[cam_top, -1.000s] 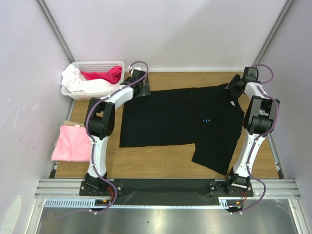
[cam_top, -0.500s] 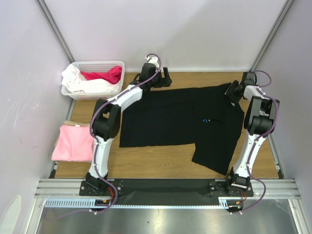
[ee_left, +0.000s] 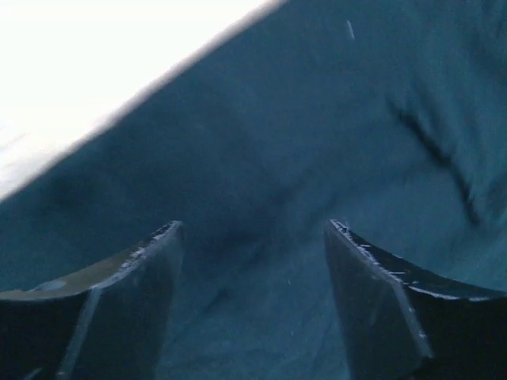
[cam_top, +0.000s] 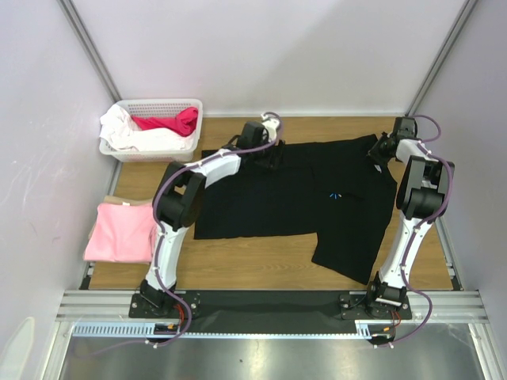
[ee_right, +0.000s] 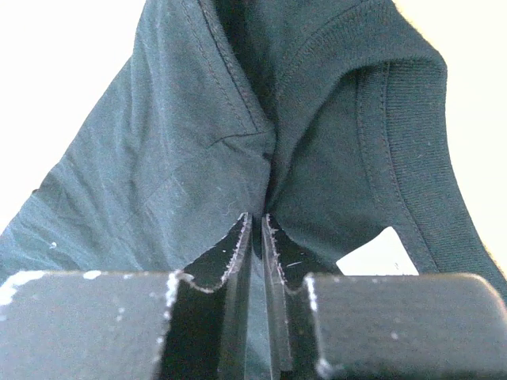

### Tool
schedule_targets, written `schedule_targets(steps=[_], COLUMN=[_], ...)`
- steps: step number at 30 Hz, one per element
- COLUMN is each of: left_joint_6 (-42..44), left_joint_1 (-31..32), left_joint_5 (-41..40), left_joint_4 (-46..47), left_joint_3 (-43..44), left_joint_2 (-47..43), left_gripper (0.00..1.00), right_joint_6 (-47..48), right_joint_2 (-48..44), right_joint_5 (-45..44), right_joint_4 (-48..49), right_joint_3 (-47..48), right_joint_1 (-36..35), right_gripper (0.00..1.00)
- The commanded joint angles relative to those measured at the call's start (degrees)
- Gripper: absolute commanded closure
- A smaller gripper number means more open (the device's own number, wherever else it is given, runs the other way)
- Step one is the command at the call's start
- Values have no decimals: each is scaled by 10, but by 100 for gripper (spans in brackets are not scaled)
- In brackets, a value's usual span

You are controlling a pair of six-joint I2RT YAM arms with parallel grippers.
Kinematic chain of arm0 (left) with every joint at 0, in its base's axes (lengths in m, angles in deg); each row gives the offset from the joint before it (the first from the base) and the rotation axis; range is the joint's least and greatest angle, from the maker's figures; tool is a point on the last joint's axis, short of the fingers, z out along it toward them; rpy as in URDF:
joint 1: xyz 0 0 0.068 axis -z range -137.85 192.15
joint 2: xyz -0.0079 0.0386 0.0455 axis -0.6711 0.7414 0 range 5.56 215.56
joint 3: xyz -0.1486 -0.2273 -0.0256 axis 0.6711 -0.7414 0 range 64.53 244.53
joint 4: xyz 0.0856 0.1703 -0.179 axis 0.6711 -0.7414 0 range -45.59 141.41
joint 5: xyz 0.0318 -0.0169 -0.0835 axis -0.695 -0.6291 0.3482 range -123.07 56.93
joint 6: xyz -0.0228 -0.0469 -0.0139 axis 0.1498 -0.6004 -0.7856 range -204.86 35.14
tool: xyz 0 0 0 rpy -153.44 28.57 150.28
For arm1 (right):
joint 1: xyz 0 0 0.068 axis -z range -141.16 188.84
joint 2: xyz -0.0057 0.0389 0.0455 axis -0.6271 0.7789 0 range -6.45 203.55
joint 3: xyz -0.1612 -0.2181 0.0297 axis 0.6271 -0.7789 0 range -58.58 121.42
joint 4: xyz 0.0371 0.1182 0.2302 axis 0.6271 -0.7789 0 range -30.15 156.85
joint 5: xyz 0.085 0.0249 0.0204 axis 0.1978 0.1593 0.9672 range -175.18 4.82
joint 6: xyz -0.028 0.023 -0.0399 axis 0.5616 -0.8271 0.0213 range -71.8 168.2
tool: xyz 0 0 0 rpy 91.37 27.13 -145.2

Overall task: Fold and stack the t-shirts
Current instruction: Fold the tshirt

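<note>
The black shirt (cam_top: 269, 198) lies flat across the middle of the bench (cam_top: 261, 265). Its long axis runs left to right in the overhead view, with the collar at the upper right and the hem at the left. One sleeve spreads toward the lower right.

The right end effector (ee_right: 255, 223) is at the collar end. Its fingers are pressed almost together, with a fold of black cloth pinched between them just beside the ribbed collar (ee_right: 404, 134).

The left end effector (cam_top: 268, 154) sits over the shirt's top edge, about midway along its length. Its wrist view shows the fingers spread wide with cloth below and between them, and nothing gripped. The cloth's edge runs just beyond its tips, toward the upper left of that view. So the next move probably turns on closing on that edge, so that both arms hold the same long side.

The pink shirt (cam_top: 119, 231) lies at the far left, well apart from both arms but nearer the left one.

A small pale-blue mark (cam_top: 337, 194) sits on the chest, too small to read. A white tag (ee_right: 380, 255) shows inside the collar, with no writing legible.
</note>
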Motion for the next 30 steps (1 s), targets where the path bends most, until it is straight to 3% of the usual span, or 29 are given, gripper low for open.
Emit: schedule_targets(steps=[1, 5, 13, 23, 30], left_joint_6=[117, 135, 126, 113, 97], left_joint_1=[19, 23, 33, 33, 32], left_joint_5=[3, 13, -12, -18, -3], left_joint_4=[-14, -10, 10, 11, -66], left_joint_3=[-11, 6, 2, 30, 70], left_joint_2=[-43, -32, -13, 15, 38], left_gripper=[25, 30, 38, 39, 38], right_joint_6=[-4, 1, -2, -5, -11], right_joint_2=[-35, -44, -58, -63, -81], right_joint_5=[17, 19, 24, 30, 38], right_joint_4=[12, 5, 4, -5, -25], right_joint_3=[0, 0, -5, -2, -7], right_joint_1=[1, 4, 8, 11, 15], right_gripper=[86, 92, 95, 96, 97])
